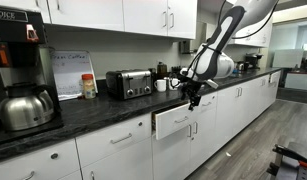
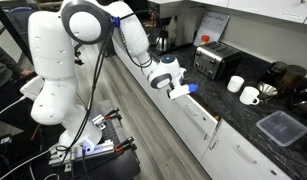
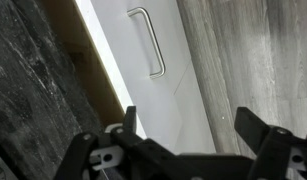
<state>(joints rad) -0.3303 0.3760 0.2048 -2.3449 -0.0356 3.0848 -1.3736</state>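
A white drawer (image 1: 176, 122) under the dark countertop (image 1: 93, 112) stands partly pulled out in both exterior views; its front is also seen from above (image 2: 196, 108). My gripper (image 1: 193, 98) hangs just above the drawer's front edge (image 2: 180, 91). In the wrist view the gripper (image 3: 191, 126) is open, its two dark fingers (image 3: 129, 120) spread wide with nothing between them. Below them lie the white drawer front (image 3: 168, 95) and a cabinet door with a metal bar handle (image 3: 145, 40). The fingers touch nothing that I can see.
On the counter stand a toaster (image 1: 128, 83), a coffee maker with a steel kettle (image 1: 23, 105), a jar (image 1: 89, 86) and mugs (image 2: 249, 95). A clear tray (image 2: 283, 127) lies near the counter edge. Wood floor (image 3: 253, 60) runs beside the cabinets.
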